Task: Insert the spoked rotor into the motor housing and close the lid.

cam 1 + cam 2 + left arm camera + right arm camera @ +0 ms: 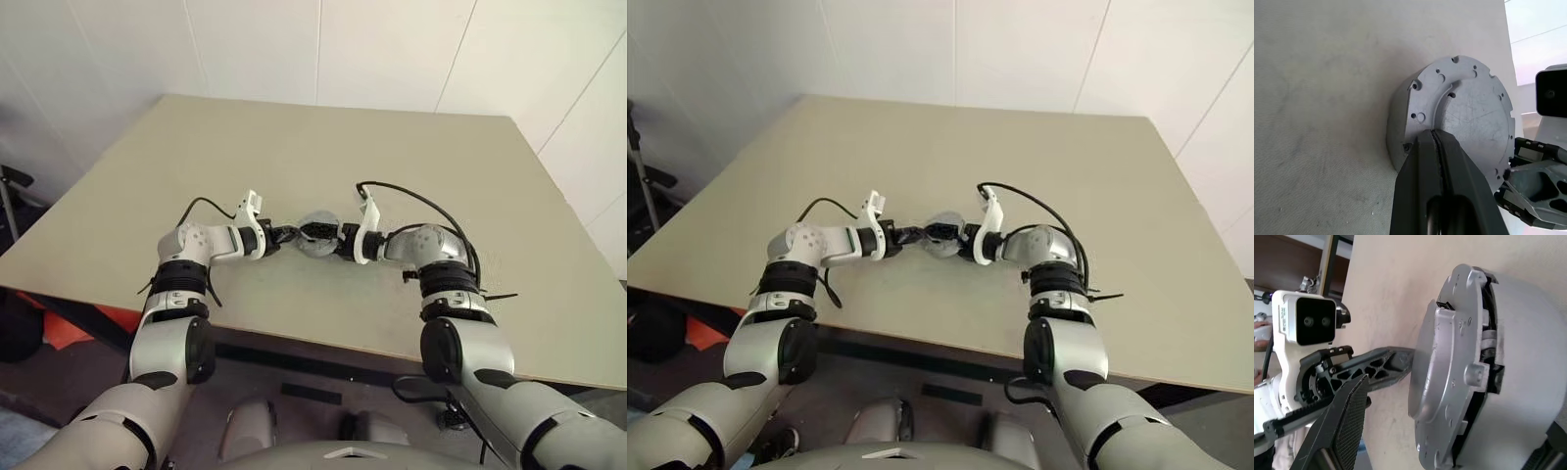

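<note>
Closing the lid is the step that we judge to be in hand. The round grey metal lid (pixel 1449 367) lies on top of the squat round grey metal motor housing (pixel 1398 132), which stands on the beige table (pixel 441 176), near its middle, between our two arms. In the right wrist view the lid is not flush: it sits tilted, with a dark gap open along one side between the lid and the housing. The spoked rotor is hidden from us; we suppose that it is already inside the housing.

Our left gripper (pixel 1437 139) has its two black fingers pressed together, and their tips rest on the flat top of the lid, near its edge. They pinch nothing. Our right gripper (pixel 338 238) is just beside the housing on the other side, with its fingers spread wide; one finger (pixel 1347 421) is beside the lid and does not touch it.

For the next move, we think the lid must be pushed down evenly until the gap closes, while the housing is kept from sliding on the table.
</note>
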You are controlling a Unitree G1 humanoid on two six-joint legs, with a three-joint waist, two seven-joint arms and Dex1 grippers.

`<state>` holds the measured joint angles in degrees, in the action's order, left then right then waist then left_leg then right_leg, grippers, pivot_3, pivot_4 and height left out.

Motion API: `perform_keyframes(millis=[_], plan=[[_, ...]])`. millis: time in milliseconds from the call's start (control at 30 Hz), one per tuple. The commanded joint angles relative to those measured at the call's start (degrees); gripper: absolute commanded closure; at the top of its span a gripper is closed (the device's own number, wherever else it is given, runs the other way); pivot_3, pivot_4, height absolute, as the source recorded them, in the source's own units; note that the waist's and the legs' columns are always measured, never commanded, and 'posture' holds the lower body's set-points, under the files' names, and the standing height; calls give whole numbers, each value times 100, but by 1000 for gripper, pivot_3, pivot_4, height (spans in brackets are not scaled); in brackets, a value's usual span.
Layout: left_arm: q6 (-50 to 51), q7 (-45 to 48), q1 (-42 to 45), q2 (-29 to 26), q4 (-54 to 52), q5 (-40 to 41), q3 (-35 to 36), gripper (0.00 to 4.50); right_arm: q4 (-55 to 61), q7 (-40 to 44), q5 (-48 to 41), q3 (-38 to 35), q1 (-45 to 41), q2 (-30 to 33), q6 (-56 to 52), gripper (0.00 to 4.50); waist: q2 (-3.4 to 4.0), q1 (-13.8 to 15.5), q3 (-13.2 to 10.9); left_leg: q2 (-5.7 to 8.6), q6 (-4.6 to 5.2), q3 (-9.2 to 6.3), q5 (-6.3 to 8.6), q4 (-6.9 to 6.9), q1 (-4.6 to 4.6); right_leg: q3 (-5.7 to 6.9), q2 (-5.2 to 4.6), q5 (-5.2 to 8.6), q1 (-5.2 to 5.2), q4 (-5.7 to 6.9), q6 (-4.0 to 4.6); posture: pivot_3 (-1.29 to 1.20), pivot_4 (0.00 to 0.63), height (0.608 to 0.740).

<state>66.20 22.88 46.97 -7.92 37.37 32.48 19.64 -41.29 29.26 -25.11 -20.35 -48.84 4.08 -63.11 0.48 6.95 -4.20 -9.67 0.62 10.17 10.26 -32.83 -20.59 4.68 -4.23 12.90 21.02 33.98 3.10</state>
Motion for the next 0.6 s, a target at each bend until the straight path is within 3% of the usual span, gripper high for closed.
perform_keyframes(millis=[33,133,267,333,600], plan=[[69,8,-1,94,-34,-1,-137,4500,-321,-559,-52,-236,-143,-111,508,13,0,2,0,0,-2,0,-1,5,9,0,0,1,-5,0,-2,0,0,740],[66,21,5,96,-31,-18,-149,4500,-438,-676,-132,-335,-186,-116,635,571,1,13,-2,0,-24,0,-14,22,38,0,0,3,-20,-7,-5,0,0,740],[56,37,18,84,-19,-26,-177,4500,-635,-797,-162,-373,-239,-65,784,1907,2,22,-3,6,-37,1,-23,51,51,0,-2,4,-25,-26,-7,0,0,740],[55,42,22,78,-18,-23,-187,4500,-674,-803,-182,-335,-249,-49,824,2368,3,31,-3,7,-37,0,-23,52,51,0,-2,4,-26,-26,-7,0,0,740],[-183,104,-41,72,-113,-59,-225,4500,-632,-725,-513,-487,-379,-52,872,2426,4,37,-3,7,-36,1,-23,61,50,0,-2,3,-28,-24,-5,0,0,740]])
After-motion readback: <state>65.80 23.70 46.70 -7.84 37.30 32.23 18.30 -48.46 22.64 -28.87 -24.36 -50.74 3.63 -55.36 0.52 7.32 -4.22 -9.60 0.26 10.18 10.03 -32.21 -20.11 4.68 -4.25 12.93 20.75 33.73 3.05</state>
